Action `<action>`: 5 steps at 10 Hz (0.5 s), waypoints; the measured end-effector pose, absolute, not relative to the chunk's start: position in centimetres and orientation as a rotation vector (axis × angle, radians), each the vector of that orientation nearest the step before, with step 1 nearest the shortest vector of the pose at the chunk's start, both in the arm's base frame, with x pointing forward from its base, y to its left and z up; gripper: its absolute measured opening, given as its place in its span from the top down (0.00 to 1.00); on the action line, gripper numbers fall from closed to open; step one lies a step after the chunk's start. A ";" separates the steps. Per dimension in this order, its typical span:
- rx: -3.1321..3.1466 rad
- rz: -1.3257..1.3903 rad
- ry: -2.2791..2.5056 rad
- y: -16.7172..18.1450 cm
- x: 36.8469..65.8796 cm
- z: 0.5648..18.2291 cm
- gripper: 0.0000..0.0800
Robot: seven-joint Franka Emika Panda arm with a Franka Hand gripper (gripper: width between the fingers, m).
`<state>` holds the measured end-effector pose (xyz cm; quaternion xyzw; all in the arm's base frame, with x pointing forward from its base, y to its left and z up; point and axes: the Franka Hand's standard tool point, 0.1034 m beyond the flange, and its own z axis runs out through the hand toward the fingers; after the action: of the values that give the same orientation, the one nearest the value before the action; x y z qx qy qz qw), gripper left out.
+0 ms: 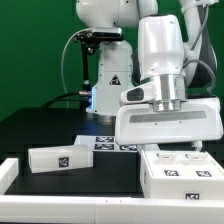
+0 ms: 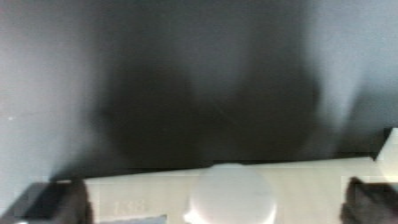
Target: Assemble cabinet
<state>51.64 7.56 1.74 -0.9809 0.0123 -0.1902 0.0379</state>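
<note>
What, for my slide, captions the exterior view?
Robot arm poised over a white cabinet panel, a smaller panel nearby.

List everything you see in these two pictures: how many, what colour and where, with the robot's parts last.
boxy cabinet part: one, white with tags, front of the table at the exterior view's right, below the gripper
loose panel: one, white with a tag showing, exterior view's left
marker board: one, white with tags, flat, behind those two parts
edge rail: one, white, along the table's front and the exterior view's left
table: one, black
arm: one, white, base at the back
gripper: one, dark fingers apart over a white part; grip unclear
</note>
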 end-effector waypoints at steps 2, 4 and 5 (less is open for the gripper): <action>-3.010 -0.584 0.033 7.6 51.6 1.7 0.52; -3.010 -0.584 0.032 7.6 51.6 1.7 0.72; -3.010 -0.584 0.031 7.6 51.6 1.7 0.72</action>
<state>51.64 7.56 1.75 -0.9809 0.0102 -0.1903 0.0375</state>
